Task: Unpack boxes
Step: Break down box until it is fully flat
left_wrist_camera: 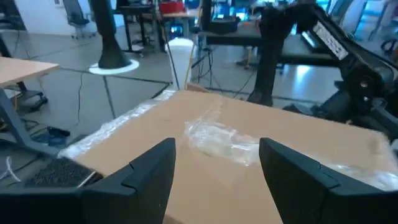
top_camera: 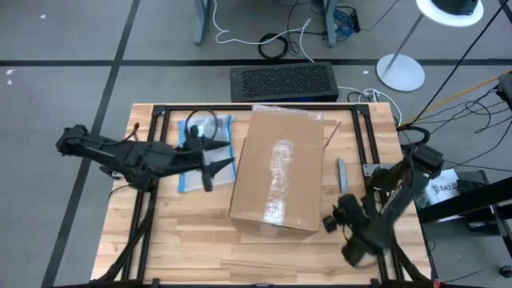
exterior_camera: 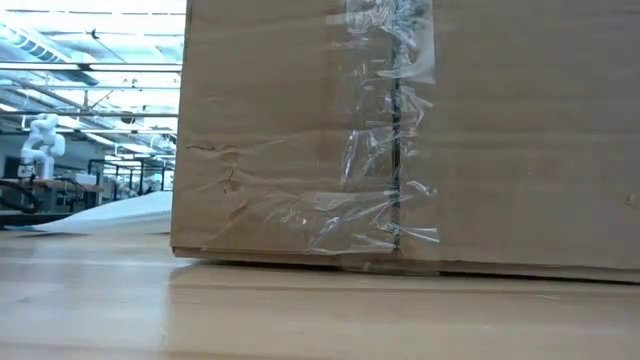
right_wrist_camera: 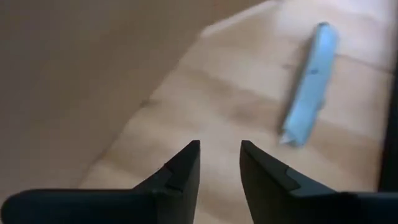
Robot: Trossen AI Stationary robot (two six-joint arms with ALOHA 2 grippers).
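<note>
The brown cardboard box [top_camera: 284, 172] stands on its bottom in the middle of the table, with crinkled clear tape along its top [left_wrist_camera: 224, 140] and down its near side [exterior_camera: 385, 150]. My left gripper [top_camera: 220, 156] hovers open at the box's left side, about level with the top edge. Its fingers [left_wrist_camera: 152, 168] have nothing between them. My right gripper [top_camera: 332, 220] is near the box's near right corner, pointing down at the table. It is open by a narrow gap [right_wrist_camera: 219, 149] and holds nothing.
A pale blue utility knife [top_camera: 342, 172] [right_wrist_camera: 308, 87] lies on the wood right of the box. A clear pouch with a blue edge [top_camera: 200, 140] lies under my left arm. A black grille-topped unit [top_camera: 284, 82] stands beyond the far edge. Bare wood shows along the near edge.
</note>
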